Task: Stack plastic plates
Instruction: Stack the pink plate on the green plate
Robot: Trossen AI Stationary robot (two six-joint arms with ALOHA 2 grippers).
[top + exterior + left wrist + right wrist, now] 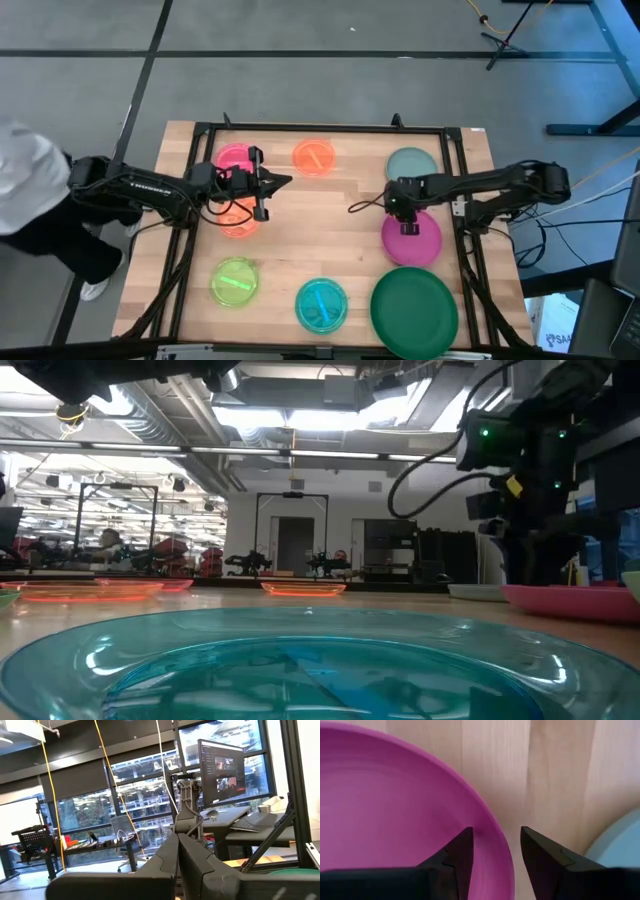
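Observation:
Plates lie singly on the wooden table: magenta (412,243), grey-blue (412,163), dark green (414,308), cyan (321,303), yellow-green (235,282), pink (233,157), and two orange ones (313,157) (240,225). My right gripper (495,850) is open and points down at the magenta plate (390,805). One finger stands inside its far rim (506,862), the other outside. My left gripper (280,183) is shut and empty, held level above the table between the pink plate and the orange plate near it. My right gripper stands astride the magenta plate's far rim (506,862) from above. Whether its fingers touch the plate, I cannot tell. The plate lies flat on the table.
The grey-blue plate (620,845) lies close beyond the magenta one. A black frame (320,129) runs round the table. The cyan plate (300,670) fills the low view's foreground. Bare wood (330,225) shows mid-table. A person in white (25,175) stands at the left.

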